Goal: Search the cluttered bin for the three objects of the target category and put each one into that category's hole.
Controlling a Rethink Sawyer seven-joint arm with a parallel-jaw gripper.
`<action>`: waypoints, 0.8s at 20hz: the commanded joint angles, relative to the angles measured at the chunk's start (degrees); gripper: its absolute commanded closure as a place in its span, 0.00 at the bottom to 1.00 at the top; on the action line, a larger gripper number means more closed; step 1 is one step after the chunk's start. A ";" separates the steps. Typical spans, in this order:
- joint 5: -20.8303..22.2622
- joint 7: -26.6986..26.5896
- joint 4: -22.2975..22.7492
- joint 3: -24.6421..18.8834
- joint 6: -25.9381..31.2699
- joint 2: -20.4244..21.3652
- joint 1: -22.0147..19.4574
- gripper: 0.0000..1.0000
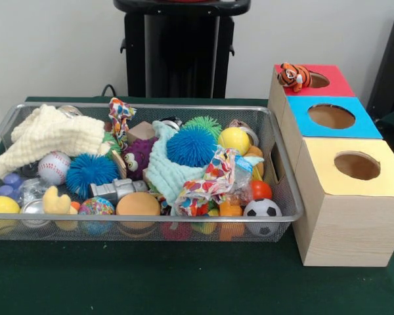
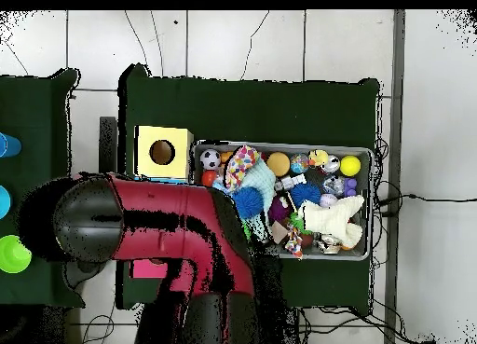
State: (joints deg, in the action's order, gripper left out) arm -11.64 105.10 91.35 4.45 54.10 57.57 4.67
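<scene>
The silver wire mesh bin (image 1: 284,176) stands on the green table, full of toys; it also shows in the overhead view (image 2: 279,145). A pale yellow duck (image 1: 56,201) lies near its front left corner and shows in the overhead view (image 2: 320,158). An orange striped furry creature (image 1: 293,77) sits on the red-topped box (image 1: 338,84), at the left rim of that box's hole. The blue-topped box (image 1: 302,121) has its round hole (image 1: 331,116) open and empty. The gripper shows in neither view. The red and black arm (image 2: 177,233) covers the red and blue boxes in the overhead view.
The yellow-topped box (image 1: 328,210) stands nearest the camera, to the right of the bin. The bin also holds blue spiky puffballs (image 1: 192,146), a soccer ball (image 1: 262,211), a baseball (image 1: 54,167), a cream cloth (image 1: 49,134) and a purple plush (image 1: 139,155). The black pedestal (image 1: 180,49) stands behind.
</scene>
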 commanded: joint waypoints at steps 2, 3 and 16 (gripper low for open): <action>8.54 -4.35 5.92 -1.47 -2.28 -1.80 -4.19 0.00; 9.55 -4.12 5.54 -1.42 -2.31 -1.88 -4.33 0.00; 14.53 -8.44 10.71 -6.32 -11.60 -3.66 -11.23 0.00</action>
State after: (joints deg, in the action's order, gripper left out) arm -1.75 105.10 93.42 4.22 48.77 57.25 -2.66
